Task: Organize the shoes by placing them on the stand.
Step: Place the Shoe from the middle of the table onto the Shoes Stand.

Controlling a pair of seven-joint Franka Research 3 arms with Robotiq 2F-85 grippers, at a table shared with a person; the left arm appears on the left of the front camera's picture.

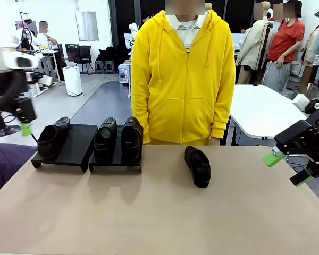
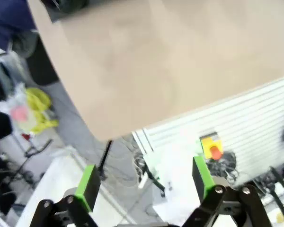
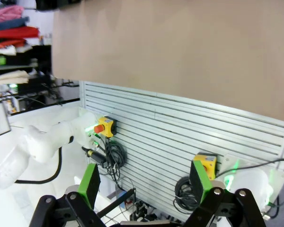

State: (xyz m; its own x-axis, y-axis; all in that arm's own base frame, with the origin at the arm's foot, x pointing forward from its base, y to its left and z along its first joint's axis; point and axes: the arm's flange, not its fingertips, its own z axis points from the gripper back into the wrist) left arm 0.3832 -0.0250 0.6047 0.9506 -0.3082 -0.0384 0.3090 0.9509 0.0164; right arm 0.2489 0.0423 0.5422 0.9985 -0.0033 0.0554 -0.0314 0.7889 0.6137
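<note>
four glossy black leather slip-on shoes are in play: one (image 1: 49, 139) sits on the left black slanted stand (image 1: 74, 147), two sit side by side, one (image 1: 105, 139) and its neighbour (image 1: 131, 137), on the right stand (image 1: 116, 162), and the last shoe (image 1: 198, 166) lies alone on the tan tabletop (image 1: 159, 212), just in front of the person in the yellow hoodie (image 1: 183, 79), well apart from the stands. the left gripper (image 2: 146, 185) hangs off the table's left edge with its green-padded fingers spread and empty; the right gripper (image 3: 145, 185) waits off the right side, likewise spread and holding nothing. the loose shoe looks light but stiff-walled, and its polished leather is likely slippery. the best hold is probably across the open collar, one finger inside and one outside.
</note>
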